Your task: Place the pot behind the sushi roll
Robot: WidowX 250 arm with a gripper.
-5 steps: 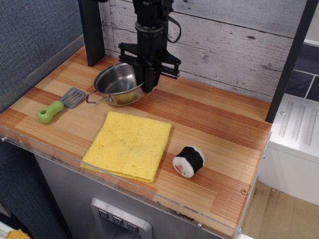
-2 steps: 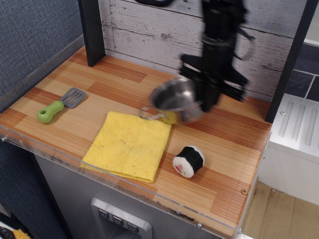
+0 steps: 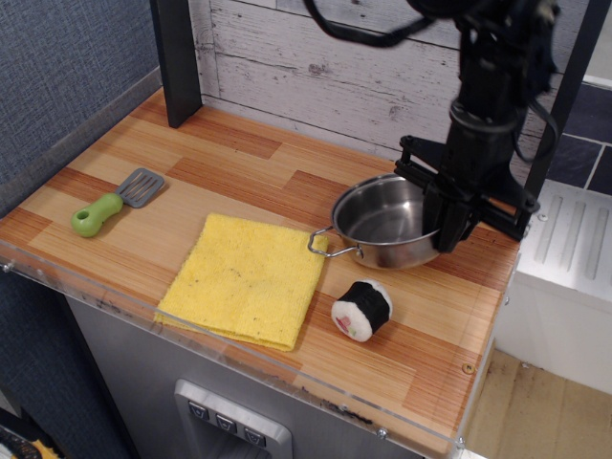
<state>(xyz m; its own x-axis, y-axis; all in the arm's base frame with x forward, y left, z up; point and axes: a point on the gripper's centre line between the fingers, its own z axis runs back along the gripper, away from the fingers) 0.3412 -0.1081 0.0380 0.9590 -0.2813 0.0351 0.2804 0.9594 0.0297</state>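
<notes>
Steel pot moved right, now behind sushi roll, fingers gripping rim.

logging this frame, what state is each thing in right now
pot: upright, behind the sushi roll, right rim held by the gripper
sushi roll: on its side, free, near the front edge
yellow cloth: flat on the counter
spatula: flat, untouched, at the left
gripper: jaws shut on the pot's rim
</notes>
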